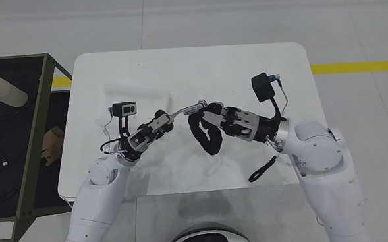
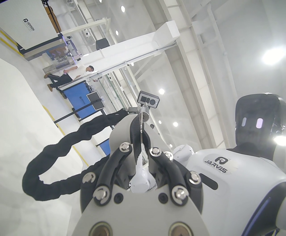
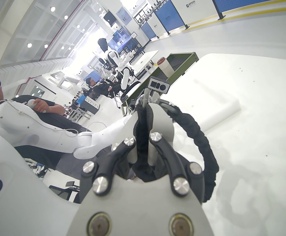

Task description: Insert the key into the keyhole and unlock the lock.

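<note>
Above the middle of the table, both grippers meet. My left gripper (image 1: 165,120) is shut on a thin silver key (image 2: 141,130) that points at the metal lock cylinder (image 1: 192,109). The key's tip touches the cylinder's face (image 2: 145,116); how deep it sits I cannot tell. My right gripper (image 1: 212,112) is shut on the lock's black sleeved cable (image 3: 143,129) just behind the cylinder (image 3: 145,98). The rest of the cable hangs in a loop (image 1: 206,137) under the right gripper, also visible from the left wrist (image 2: 67,143).
A white foam block (image 3: 214,107) lies on the white table (image 1: 270,57) behind the left arm. A green cart (image 1: 36,136) with a paper roll (image 1: 4,91) stands beside the table's left edge.
</note>
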